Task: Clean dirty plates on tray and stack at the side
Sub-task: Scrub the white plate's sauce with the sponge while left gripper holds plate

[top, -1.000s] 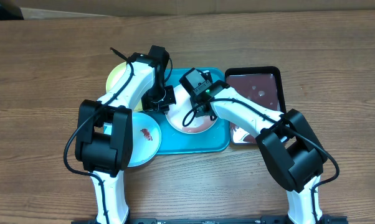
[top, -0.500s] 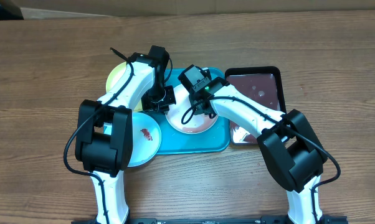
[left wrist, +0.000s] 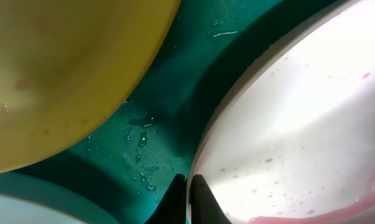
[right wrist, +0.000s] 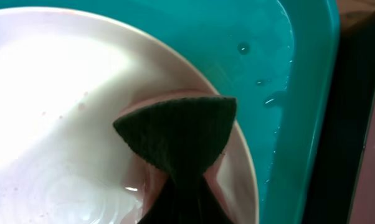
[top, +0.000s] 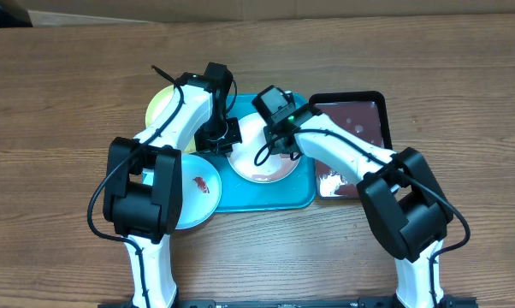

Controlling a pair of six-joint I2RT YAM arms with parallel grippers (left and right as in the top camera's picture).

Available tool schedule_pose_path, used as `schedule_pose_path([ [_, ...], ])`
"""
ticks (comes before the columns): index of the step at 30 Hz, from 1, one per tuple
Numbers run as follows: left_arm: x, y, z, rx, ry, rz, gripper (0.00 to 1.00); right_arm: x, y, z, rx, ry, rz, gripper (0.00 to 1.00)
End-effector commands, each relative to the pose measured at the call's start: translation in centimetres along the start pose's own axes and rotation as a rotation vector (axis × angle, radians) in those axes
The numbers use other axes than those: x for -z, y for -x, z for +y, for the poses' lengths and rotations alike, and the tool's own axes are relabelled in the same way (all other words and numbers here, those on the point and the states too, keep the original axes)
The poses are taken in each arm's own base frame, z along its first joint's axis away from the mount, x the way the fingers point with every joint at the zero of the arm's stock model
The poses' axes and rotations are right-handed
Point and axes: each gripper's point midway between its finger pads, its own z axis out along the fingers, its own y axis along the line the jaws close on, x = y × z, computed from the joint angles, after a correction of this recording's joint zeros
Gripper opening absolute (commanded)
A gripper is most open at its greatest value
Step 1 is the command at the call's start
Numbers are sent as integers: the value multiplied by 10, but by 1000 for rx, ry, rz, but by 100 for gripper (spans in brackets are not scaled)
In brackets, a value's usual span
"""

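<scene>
Right end effector (right wrist: 181,208) pinches a dark sponge (right wrist: 178,130) on the white plate (right wrist: 63,93); left end effector (left wrist: 189,205) seemingly clamps its rim.

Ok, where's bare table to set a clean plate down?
Bare table left of the yellow-green plate, right of the black tray, and along the far edge. Crowded: the turquoise tray, left jaws gripping the white plate, right jaws the sponge.

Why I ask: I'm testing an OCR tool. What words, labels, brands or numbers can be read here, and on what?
None: no view shows any readable text.
The white plate, yellow-green plate, pale blue plate, turquoise tray and black tray are plain, with no print or label.
The dark scrub pad shows no marking.
</scene>
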Motion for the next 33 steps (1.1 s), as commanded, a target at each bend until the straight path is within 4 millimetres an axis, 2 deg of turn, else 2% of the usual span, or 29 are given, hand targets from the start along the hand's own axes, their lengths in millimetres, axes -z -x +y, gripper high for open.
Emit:
schedule_pose_path([
  [1, 1, 5, 2, 9, 22, -16, 4, -14, -7, -10, -60, 85, 70, 4],
  [5, 1, 6, 2, 8, 19, -22, 4, -20, -13, -3, -87, 177, 125, 4],
  [11, 1, 6, 2, 0, 18, -22, 4, -33, -29, 6, -90, 209, 190, 4],
  [21, 1, 6, 2, -18, 18, -21, 4, -38, -50, 34, -137, 369, 304, 4],
  [24, 1, 6, 1, -18, 18, -22, 4, -35, -50, 40, -135, 411, 314, 4],
  [28, 1, 6, 1, -18, 18, -22, 4, -24, -52, 59, -133, 535, 343, 4],
  [33, 1, 6, 2, -18, 18, -21, 4, 6, -40, 86, -86, 816, 342, 4],
])
